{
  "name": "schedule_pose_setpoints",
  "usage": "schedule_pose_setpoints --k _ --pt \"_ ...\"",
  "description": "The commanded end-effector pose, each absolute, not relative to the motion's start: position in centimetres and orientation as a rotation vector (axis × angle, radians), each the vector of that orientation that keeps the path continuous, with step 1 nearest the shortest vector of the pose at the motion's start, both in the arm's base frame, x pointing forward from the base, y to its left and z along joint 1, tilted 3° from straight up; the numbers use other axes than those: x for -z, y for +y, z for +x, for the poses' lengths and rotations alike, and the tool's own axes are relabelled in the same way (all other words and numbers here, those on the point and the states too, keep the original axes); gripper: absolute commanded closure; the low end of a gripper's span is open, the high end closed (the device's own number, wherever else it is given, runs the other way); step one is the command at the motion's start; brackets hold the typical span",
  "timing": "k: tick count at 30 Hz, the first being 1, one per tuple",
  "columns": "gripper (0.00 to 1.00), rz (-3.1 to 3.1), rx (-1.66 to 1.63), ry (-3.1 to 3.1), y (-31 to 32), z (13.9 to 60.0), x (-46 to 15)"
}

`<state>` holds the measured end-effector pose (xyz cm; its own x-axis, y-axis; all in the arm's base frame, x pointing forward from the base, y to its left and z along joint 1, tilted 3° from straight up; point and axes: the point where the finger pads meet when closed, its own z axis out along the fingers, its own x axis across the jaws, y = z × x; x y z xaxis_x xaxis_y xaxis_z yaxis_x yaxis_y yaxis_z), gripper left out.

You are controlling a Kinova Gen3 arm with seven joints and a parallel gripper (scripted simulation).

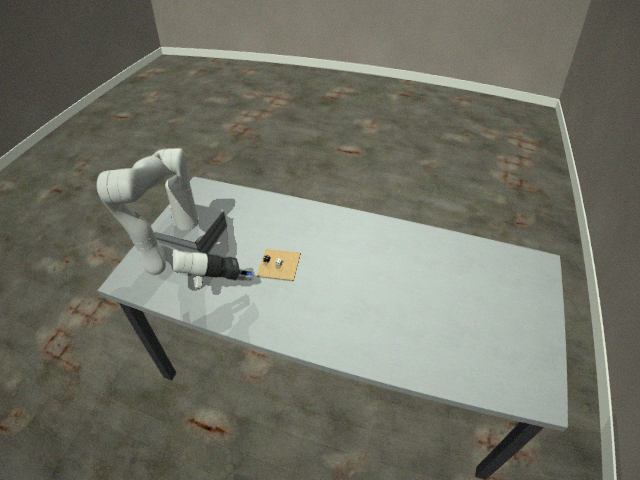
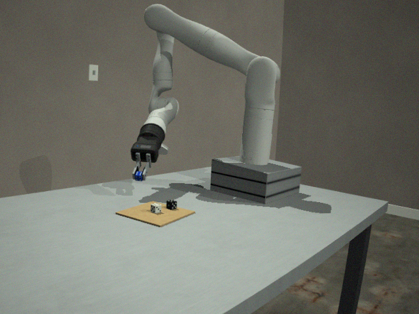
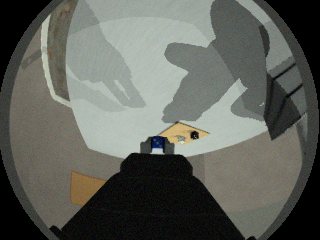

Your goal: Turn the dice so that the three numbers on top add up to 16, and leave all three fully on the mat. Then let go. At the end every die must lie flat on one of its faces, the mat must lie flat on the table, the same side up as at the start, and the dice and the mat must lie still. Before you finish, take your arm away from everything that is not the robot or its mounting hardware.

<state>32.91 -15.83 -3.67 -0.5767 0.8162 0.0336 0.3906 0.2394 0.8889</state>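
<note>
Currently my arm arches over, gripper (image 1: 249, 274) (image 2: 139, 175) (image 3: 157, 142) slanting down above the table (image 1: 413, 310) (image 2: 135, 256) (image 3: 135, 60), fingers part-open, clamped on the blue die (image 1: 250, 274) (image 2: 138, 175) (image 3: 157, 142); white die (image 1: 279, 261) (image 2: 156, 207) (image 3: 181, 139), black die (image 1: 266, 258) (image 2: 171, 204) (image 3: 194, 135) on mat (image 1: 285, 272) (image 2: 158, 221) (image 3: 171, 134).

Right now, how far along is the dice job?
Done: white die and black die sit on the mat. In hand: blue die, gripped above the table. Left: place it flat on the mat, release, back off. Top numbers too small to total.
</note>
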Motion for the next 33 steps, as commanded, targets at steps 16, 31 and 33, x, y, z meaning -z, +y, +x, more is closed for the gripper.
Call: schedule_pose_setpoints --k 16,31,33 --pt "0.60 1.117 -1.313 2.072 -15.2 32.7 7.6" --pt "0.60 1.117 -1.313 2.072 -15.2 32.7 7.6" --pt "0.60 1.117 -1.313 2.072 -15.2 32.7 7.6"
